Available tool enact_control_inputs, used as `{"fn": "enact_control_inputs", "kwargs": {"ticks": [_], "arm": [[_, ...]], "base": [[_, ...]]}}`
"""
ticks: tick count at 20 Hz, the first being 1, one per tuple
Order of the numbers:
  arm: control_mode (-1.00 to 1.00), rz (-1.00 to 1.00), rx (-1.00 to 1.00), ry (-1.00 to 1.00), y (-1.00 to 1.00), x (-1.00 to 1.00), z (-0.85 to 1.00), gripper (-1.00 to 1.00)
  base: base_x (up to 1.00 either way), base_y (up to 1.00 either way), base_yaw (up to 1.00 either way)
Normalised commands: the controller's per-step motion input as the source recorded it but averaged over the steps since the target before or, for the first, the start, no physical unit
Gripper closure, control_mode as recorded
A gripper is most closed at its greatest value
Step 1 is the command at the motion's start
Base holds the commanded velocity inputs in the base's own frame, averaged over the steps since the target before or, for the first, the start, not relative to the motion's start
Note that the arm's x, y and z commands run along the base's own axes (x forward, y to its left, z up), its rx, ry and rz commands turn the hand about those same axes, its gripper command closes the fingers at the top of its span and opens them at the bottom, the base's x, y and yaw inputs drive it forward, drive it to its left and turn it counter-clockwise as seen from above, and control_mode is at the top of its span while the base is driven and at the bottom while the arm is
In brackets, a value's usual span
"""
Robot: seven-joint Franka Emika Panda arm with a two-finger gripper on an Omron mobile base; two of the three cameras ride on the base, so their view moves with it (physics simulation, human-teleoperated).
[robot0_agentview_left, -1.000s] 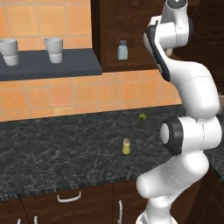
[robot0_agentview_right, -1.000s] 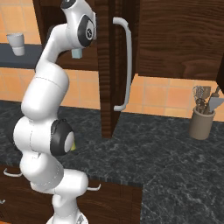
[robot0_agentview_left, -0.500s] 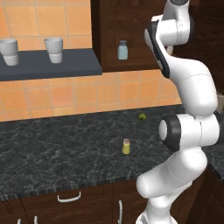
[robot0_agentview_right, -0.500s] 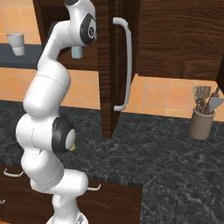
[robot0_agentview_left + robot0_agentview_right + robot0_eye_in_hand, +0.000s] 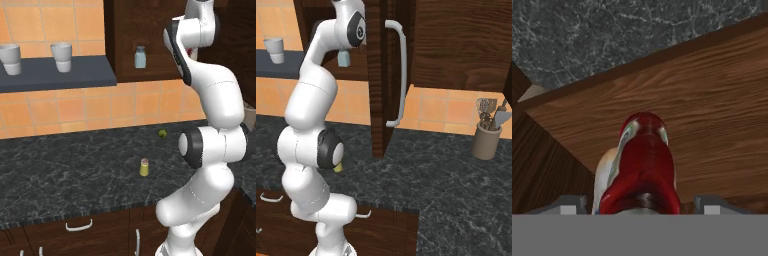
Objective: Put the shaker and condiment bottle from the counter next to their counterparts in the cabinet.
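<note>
A red condiment bottle (image 5: 643,165) is seen on the cabinet (image 5: 712,120) shelf; its label cannot be read. The claw (image 5: 639,205) is spread, its tips clear of the bottle.

The counter (image 5: 60,165), black stone with white veining, runs beneath an orange tiled wall and above dark wood drawers. On it stands the shaker (image 5: 144,167), yellow with a grey cap, upright and out in the open part of the worktop. A small green round thing (image 5: 162,133) lies farther back, near the wall. In the right base view a tan utensil holder (image 5: 487,141) with tools stands on the counter close to the wall. The cabinet (image 5: 150,40) holds a pale blue-grey shaker (image 5: 140,57) upright on its inner shelf. In the hand view the condiment bottle (image 5: 643,165), red, rests on a brown wooden shelf board (image 5: 712,115). A dark grey-blue wall shelf (image 5: 60,75) carries two white cups (image 5: 61,56).
</note>
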Motion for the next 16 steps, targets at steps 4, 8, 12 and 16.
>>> {"fn": "enact_control_inputs", "kwargs": {"ticks": [4, 8, 12, 16], "arm": [[-1.0, 0.01, 0.0, 0.01, 0.0, 0.18, -0.13, -1.0], [-1.0, 0.04, -0.04, 0.0, 0.0, 0.34, -0.03, -1.0], [-1.0, 0.05, -0.05, 0.0, 0.0, 0.24, 0.0, -1.0], [-1.0, 0.02, -0.01, 0.0, 0.0, 0.0, 0.0, -1.0]], "base": [[0.0, 0.0, 0.0], [0.0, 0.0, 0.0], [0.0, 0.0, 0.0], [0.0, 0.0, 0.0]]}}
